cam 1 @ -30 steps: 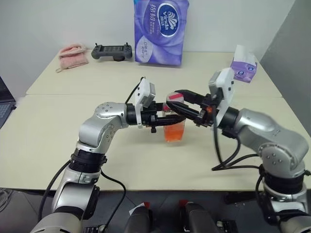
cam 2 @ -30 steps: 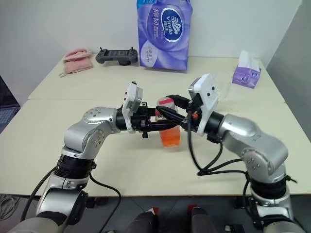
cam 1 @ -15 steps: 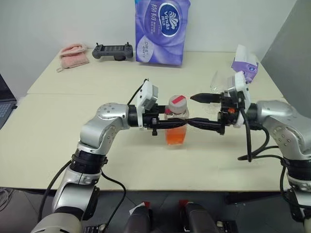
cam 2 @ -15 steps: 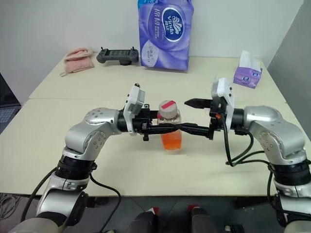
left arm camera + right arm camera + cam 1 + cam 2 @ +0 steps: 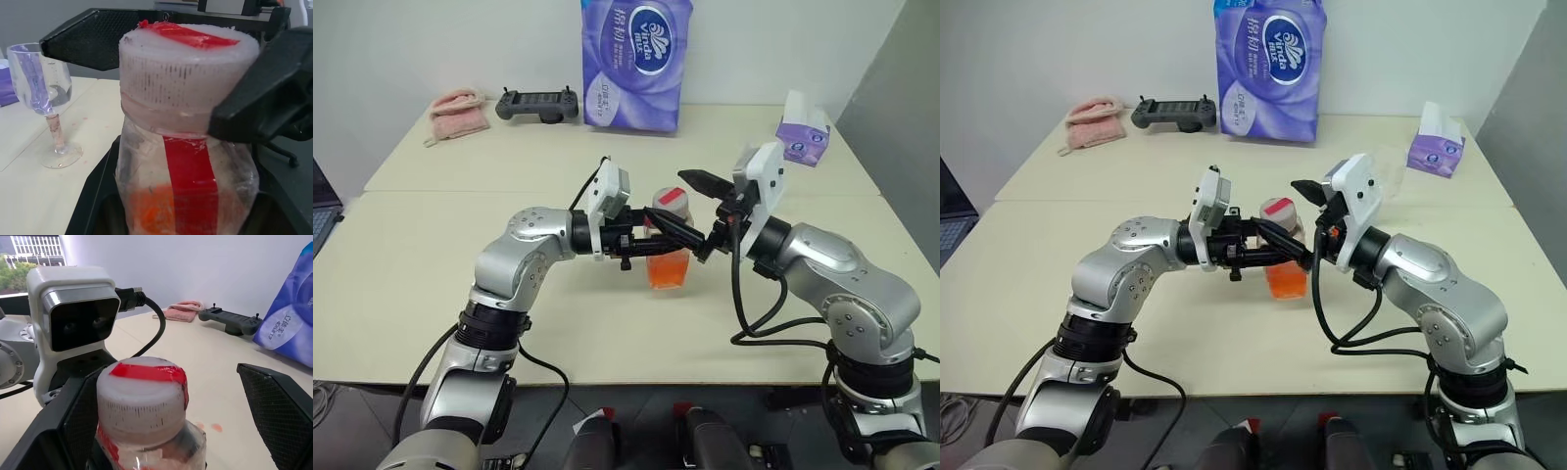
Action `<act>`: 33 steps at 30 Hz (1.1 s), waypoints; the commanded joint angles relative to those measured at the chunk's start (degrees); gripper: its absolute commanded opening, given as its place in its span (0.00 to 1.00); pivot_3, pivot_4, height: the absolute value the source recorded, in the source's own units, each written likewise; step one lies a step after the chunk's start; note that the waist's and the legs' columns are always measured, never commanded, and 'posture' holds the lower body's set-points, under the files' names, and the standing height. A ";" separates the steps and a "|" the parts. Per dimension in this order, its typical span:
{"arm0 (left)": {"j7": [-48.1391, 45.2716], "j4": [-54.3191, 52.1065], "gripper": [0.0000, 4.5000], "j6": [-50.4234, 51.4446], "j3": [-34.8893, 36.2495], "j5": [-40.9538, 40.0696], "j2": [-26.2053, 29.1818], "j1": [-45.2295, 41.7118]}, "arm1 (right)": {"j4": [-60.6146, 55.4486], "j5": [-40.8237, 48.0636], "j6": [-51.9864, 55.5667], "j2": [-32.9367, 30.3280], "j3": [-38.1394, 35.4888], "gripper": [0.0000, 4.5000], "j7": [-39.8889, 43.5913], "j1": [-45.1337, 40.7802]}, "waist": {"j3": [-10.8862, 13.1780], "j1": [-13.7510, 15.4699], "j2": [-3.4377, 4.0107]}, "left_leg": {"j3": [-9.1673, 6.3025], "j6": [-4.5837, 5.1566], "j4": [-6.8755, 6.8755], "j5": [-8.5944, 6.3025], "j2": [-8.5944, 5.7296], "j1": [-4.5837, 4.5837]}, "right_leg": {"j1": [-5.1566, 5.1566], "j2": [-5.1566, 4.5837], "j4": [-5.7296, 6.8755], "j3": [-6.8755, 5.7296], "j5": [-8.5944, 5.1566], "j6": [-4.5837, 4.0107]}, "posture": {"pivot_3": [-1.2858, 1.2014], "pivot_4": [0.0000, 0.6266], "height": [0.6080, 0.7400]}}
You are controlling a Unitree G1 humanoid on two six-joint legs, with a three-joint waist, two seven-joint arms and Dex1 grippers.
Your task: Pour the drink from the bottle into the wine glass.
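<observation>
A: Pale bench under a plain wall; where's the bottle sitting?

B: Mid-bench, a little in from the near edge, upright, with the left gripper clenched on its body just under the neck. Orange-red drink fills only the lower part, so I'd judge it light. Thin clear plastic will likely give under a hard squeeze, and it looks smooth, maybe slippery

A: And the cap?

B: On. Ribbed sides, so that's the place to grip and twist. The right gripper is spread wide with one finger either side of the cap, not touching it as far as I can tell

A: The wine glass?

B: Toward the right edge, empty, well apart from the bottle. Thin stem, fragile, easy to tip

A: Anything else?

B: Purple tissue pack, black controller and pink cloth along the far edge
</observation>
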 commanded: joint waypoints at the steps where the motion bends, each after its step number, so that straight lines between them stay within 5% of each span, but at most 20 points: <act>1: -0.75 -1.00 0.41 -0.92 0.52 -0.75 0.02 -1.65 | -0.76 -1.53 -0.62 -0.21 -0.93 0.99 -1.33 -2.00 | 0.00 -0.01 0.00 | 0.01 0.00 0.00 0.00 0.00 0.00 | 0.00 0.00 0.00 0.01 0.00 0.00 | 0.52 0.24 1.00; 33: -0.68 -0.47 0.41 -1.42 0.66 -0.28 0.41 -1.25 | -1.86 9.80 2.71 -13.45 -12.87 0.99 4.69 6.07 | 0.00 0.05 0.00 | 0.02 0.03 0.00 -0.02 -0.01 0.00 | 0.04 0.00 -0.01 -0.01 0.00 0.00 | 0.52 0.24 1.00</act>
